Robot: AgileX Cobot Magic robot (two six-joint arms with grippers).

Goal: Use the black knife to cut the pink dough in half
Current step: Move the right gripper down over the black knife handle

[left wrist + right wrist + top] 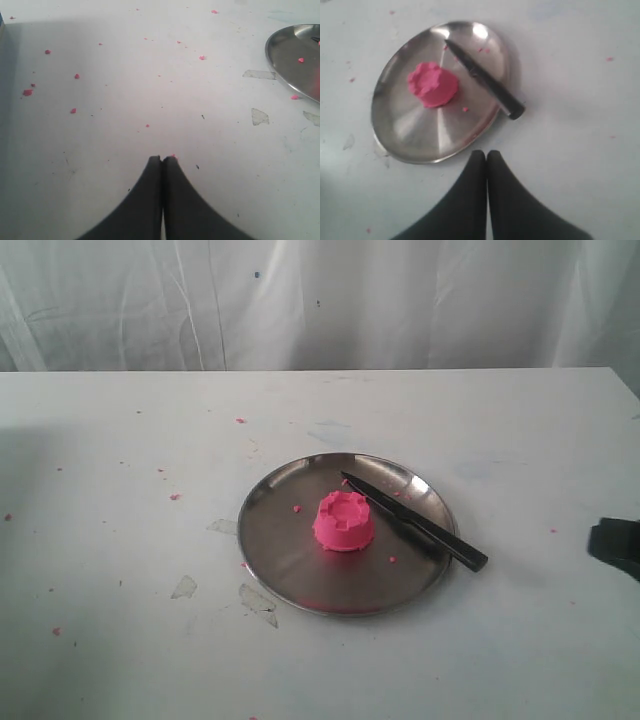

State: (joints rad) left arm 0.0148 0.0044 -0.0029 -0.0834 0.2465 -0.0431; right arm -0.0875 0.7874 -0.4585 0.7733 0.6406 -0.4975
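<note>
The pink dough [344,521] is one cup-shaped lump with a notched top, standing in the middle of a round steel plate [290,560]. The black knife [415,523] lies across the plate's right side, its tip over the plate and its handle end over the rim onto the table. In the right wrist view the pink dough [433,84] and the black knife [485,80] lie beyond my right gripper [486,155], which is shut and empty just outside the steel plate [420,140]. My left gripper [161,160] is shut and empty over bare table.
Tiny pink crumbs [175,497] dot the white table [120,640]. Bits of clear tape [258,600] stick near the plate. A dark part of the right arm [616,545] shows at the right edge. A white curtain hangs behind.
</note>
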